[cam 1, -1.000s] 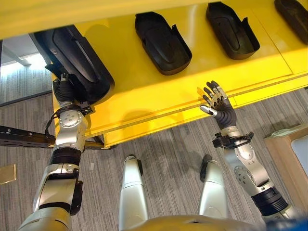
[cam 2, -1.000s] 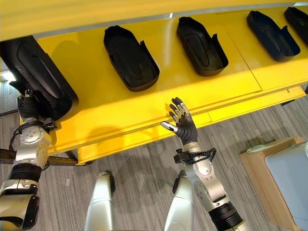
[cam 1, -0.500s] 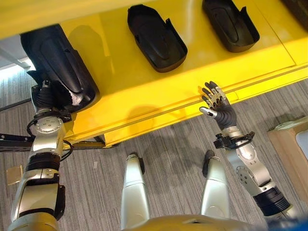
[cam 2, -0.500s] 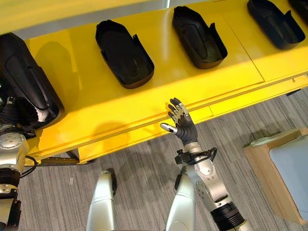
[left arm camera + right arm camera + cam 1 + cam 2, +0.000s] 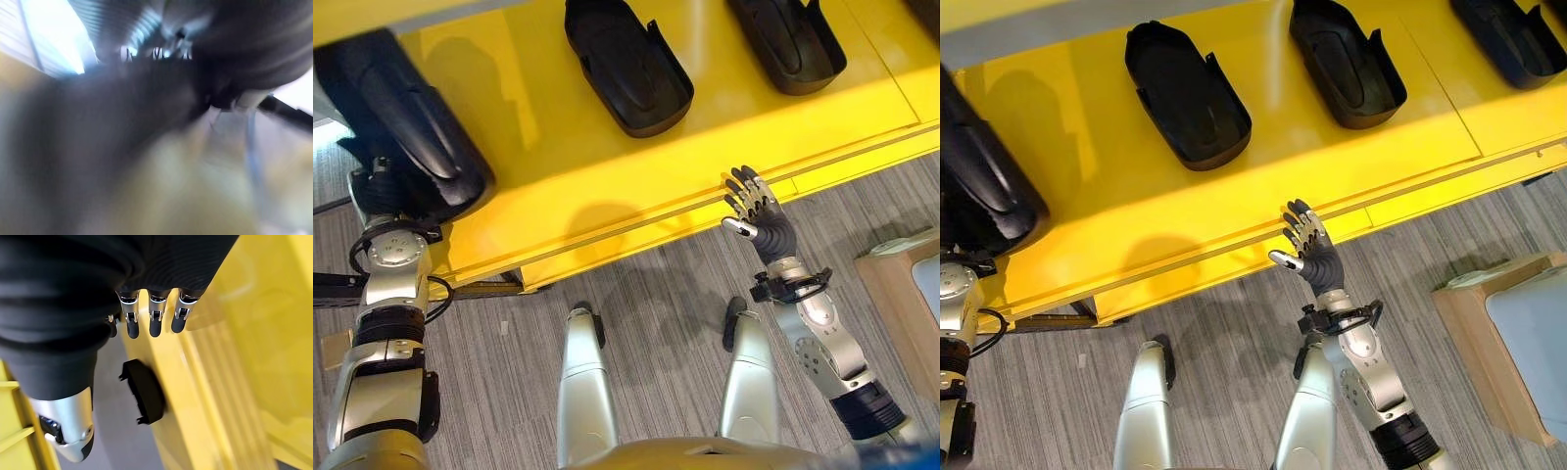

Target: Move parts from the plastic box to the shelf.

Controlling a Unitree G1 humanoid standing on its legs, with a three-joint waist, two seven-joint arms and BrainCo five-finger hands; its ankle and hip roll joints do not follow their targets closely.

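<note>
Black parts (image 5: 626, 64) (glossy) on yellow shelf (image 5: 607, 186)

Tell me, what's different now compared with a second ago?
The whole view has shifted, so the camera moved; the black part at the left hand now sits nearer the view's left edge, seemingly carried along with it. The right hand stays open at the yellow shelf edge, and the other parts lie as before.

A big yellow shelf (image 5: 607, 196) stretches across the room above a grey striped floor (image 5: 656, 313). Black plastic parts lie on it. One black part (image 5: 626, 64) sits near the middle, and another black part (image 5: 793, 44) lies to its right. The left hand (image 5: 382, 191) is at the shelf's left end, under a large black part (image 5: 406, 122); it may be holding it, but its fingers are hidden. The right hand (image 5: 759, 220) hangs by the shelf's front edge, fingers straight. A wooden box (image 5: 906, 304) stands at the right.
</note>
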